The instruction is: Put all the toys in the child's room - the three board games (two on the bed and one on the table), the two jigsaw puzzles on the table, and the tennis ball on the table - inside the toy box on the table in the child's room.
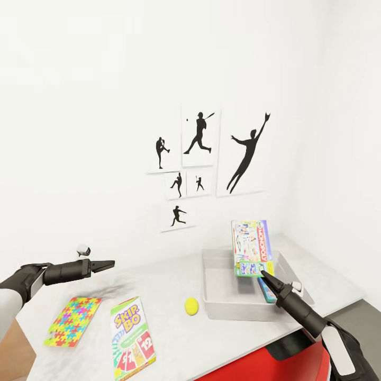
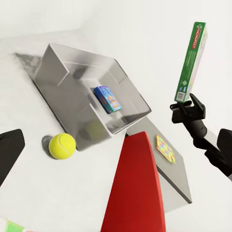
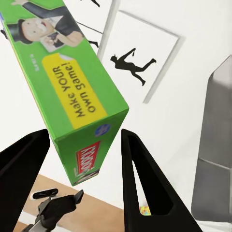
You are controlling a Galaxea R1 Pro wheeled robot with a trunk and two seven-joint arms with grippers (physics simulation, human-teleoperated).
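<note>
My right gripper (image 1: 264, 274) is shut on the lower end of the green Monopoly board game (image 1: 251, 247), which stands upright in the air over the light-grey toy box (image 1: 211, 264). A blue board game (image 1: 267, 291) lies inside that bin. On the pale table (image 1: 174, 286) rest the tennis ball (image 1: 191, 306), the Skip-Bo board game (image 1: 132, 336) and a mosaic jigsaw puzzle (image 1: 73, 320). Above the table's left part hovers my left gripper (image 1: 110, 263), open and holding nothing. The left wrist view also shows the ball (image 2: 62, 146), the bin (image 2: 63, 72) and the blue game (image 2: 107, 99).
Black baseball-player pictures (image 1: 200, 159) hang on the white wall behind the table. A red chair stands close to the table's front edge. A second small mosaic box (image 2: 165, 148) lies on a lower grey cabinet top beyond the bin.
</note>
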